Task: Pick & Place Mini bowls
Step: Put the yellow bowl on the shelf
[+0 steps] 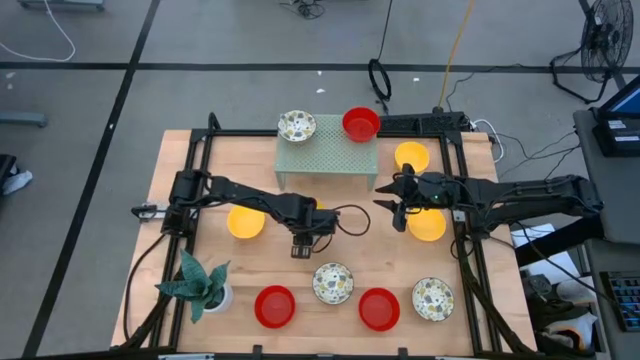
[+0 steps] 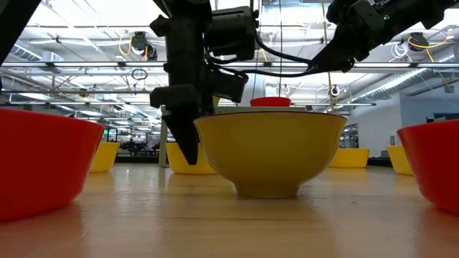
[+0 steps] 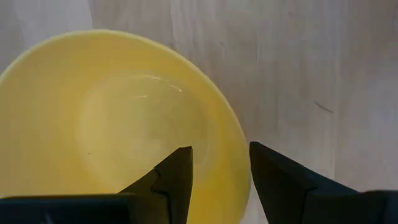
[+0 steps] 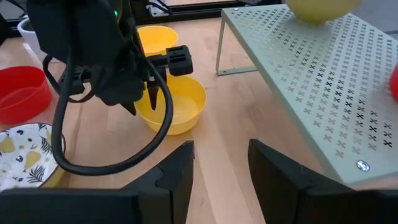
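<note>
The left end effector (image 3: 217, 180) hangs over a yellow bowl (image 3: 112, 124) on the worktop (image 3: 298, 74) in front of the rack (image 1: 327, 152), its fingers parted astride the bowl's rim, one inside and one outside, apparently so that closing would pinch the wall. The right end effector (image 1: 392, 195) waits open and empty to the right of the rack, clear of the left arm's work. Other bowls sit along the near edge and two on the rack.
</note>
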